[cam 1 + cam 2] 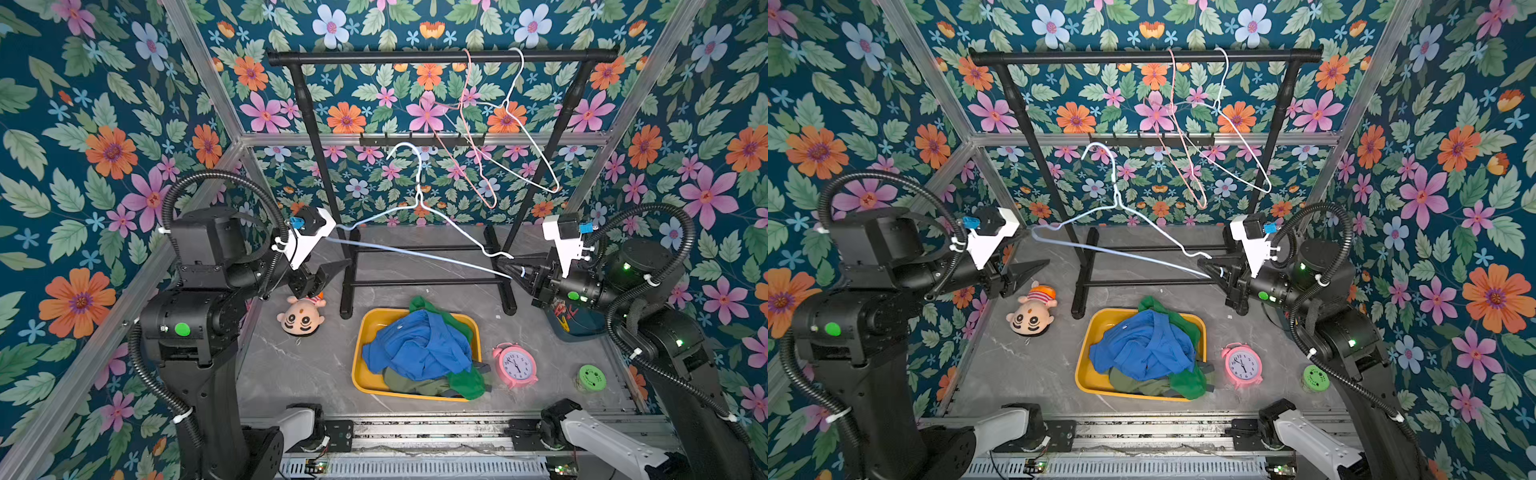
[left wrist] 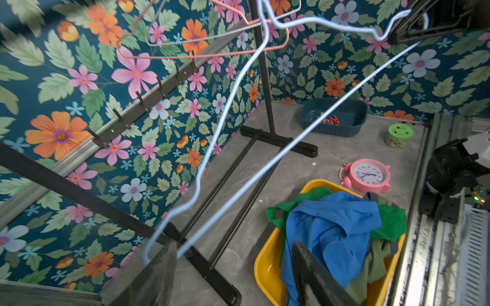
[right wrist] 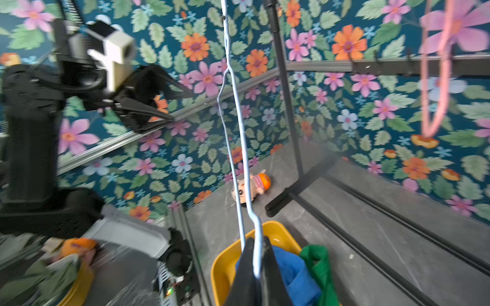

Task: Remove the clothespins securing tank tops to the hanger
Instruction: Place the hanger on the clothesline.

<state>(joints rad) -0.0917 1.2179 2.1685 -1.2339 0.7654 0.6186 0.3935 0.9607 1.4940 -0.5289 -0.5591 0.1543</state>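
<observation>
The left gripper (image 1: 328,274) stood with its jaws spread wide, empty, by the left end of the light-blue hanger (image 1: 415,257); whether they touched it was unclear. That hanger was bare, with no shirt and no pin on it. The blue tank top (image 1: 415,345), green tank top (image 1: 467,382) and olive tank top (image 1: 415,384) lay heaped in the yellow tray (image 1: 356,365) on the desk. The pink hanger (image 2: 201,56) and white hanger (image 1: 552,189) hung bare on the rack (image 1: 436,58). The right gripper (image 1: 513,270) had its jaws clamped on the blue hanger's right end. Red clothespins (image 2: 331,121) sat in the teal bin (image 2: 344,129). The unpinning looked finished; only stowing the hanger seemed left.
</observation>
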